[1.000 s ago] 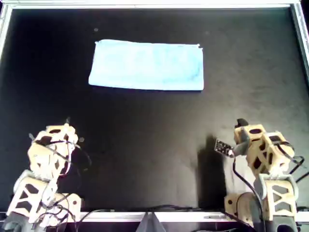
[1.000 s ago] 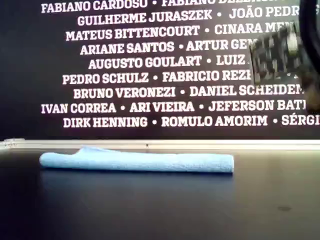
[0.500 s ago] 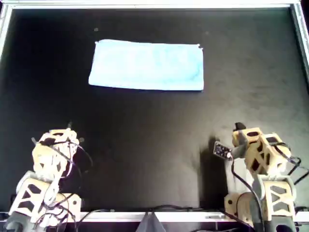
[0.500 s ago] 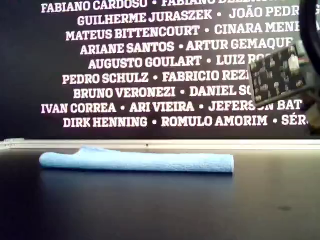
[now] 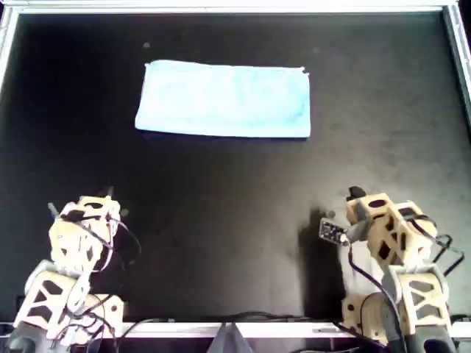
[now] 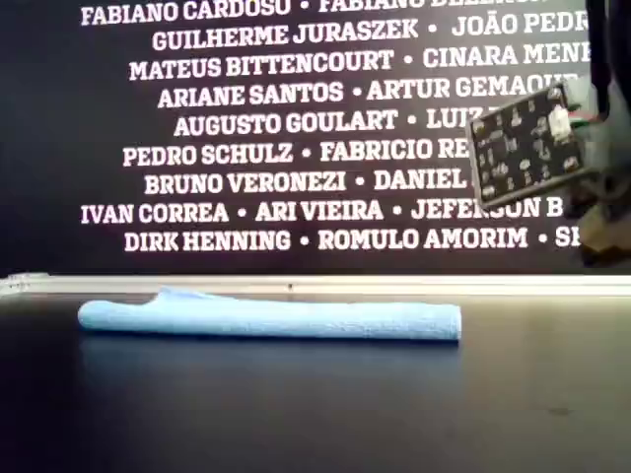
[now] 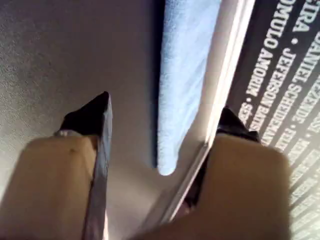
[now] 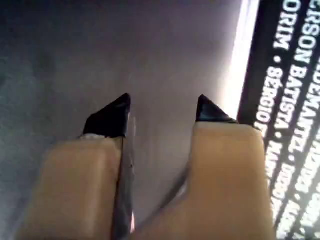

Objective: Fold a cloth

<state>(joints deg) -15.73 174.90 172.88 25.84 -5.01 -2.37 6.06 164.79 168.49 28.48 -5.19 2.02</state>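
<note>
The light-blue cloth (image 5: 223,99) lies flat as a long folded rectangle on the black table, toward the far side and left of centre in the overhead view. It shows as a low strip in the exterior view (image 6: 271,318). My first gripper (image 5: 88,209) is open and empty at the overhead view's near left, far from the cloth. Its wrist view looks between the fingertips (image 7: 165,110) at one end of the cloth (image 7: 185,75). My second gripper (image 5: 360,202) is open and empty at the near right. Its wrist view (image 8: 162,105) shows bare table and the dark wall with white names.
A metal rim (image 5: 221,7) frames the black table (image 5: 235,191). A dark wall printed with white names (image 6: 296,148) stands behind the far edge. A small circuit board (image 5: 333,232) juts from the second arm and shows in the exterior view (image 6: 523,148). Cables hang at the arm bases.
Both arms have drawn back a little toward the near edge. The second arm also shifted left, and its circuit board slid left in the exterior view. The cloth has not moved.
</note>
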